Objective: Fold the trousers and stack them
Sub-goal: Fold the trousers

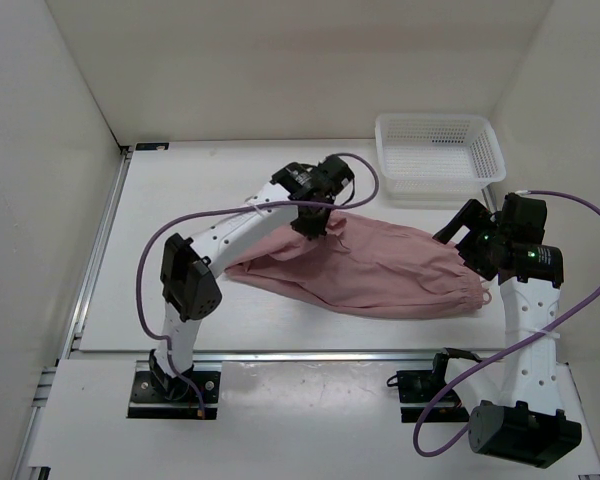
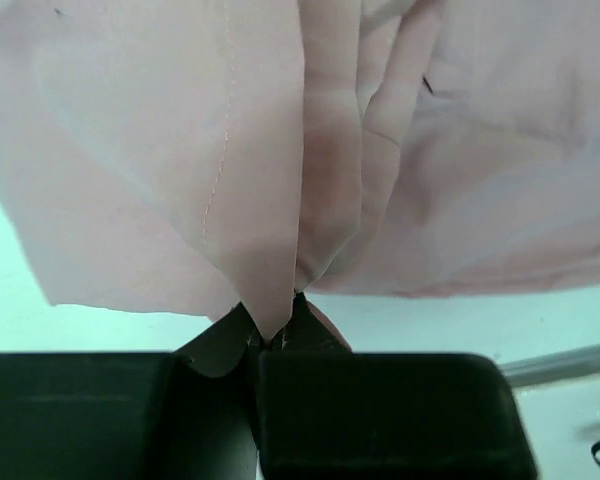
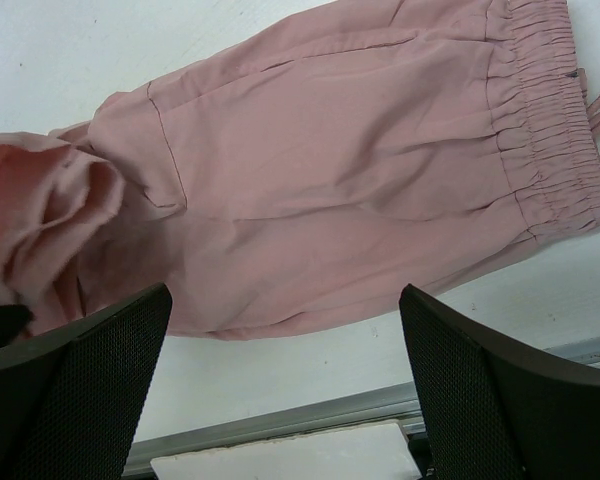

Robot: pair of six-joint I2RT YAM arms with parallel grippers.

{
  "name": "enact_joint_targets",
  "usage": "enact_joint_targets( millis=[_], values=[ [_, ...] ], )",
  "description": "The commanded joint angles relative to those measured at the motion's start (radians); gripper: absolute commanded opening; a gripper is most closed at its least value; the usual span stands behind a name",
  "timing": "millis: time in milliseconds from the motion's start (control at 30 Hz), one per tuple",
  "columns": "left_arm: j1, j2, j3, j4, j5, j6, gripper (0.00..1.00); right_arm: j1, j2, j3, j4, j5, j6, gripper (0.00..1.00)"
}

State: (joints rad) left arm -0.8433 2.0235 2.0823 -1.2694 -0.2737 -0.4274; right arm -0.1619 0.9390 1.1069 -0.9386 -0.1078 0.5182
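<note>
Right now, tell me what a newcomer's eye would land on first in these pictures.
The pink trousers stretched across the middle of the table stand out first, with one fold pinched in the shut left gripper and raised off the surface. Next, the right gripper hangs wide open above the waistband end on the right. A white basket sits in the far right corner.

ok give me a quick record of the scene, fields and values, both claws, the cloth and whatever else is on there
left claw: shut on a bunched fold of the trousers, fabric raised at that end
right claw: open, holding nothing, above the waistband
trousers: one pair, dusty pink, lying across the table
basket: white mesh, far right corner, apart from the trousers
</note>
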Motion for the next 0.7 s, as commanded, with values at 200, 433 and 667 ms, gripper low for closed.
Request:
enact_joint_targets(
  millis=[200, 433, 667],
  values=[
    [-0.099, 0.017, -0.159, 0.084, 0.117, -0.025, 0.10, 0.005, -0.016, 0.019, 0.007, -0.003, -0.007, 0.99],
    [-0.158, 0.081, -0.068, -0.046, 0.141, 0.050, 0.84, 0.005, -0.006, 0.019, 0.007, -0.003, -0.007, 0.99],
    [-0.010, -0.049, 0.064, -0.099, 0.186, 0.092, 1.00, 0.005, -0.006, 0.037, 0.007, 0.008, -0.007, 0.99]
  ],
)
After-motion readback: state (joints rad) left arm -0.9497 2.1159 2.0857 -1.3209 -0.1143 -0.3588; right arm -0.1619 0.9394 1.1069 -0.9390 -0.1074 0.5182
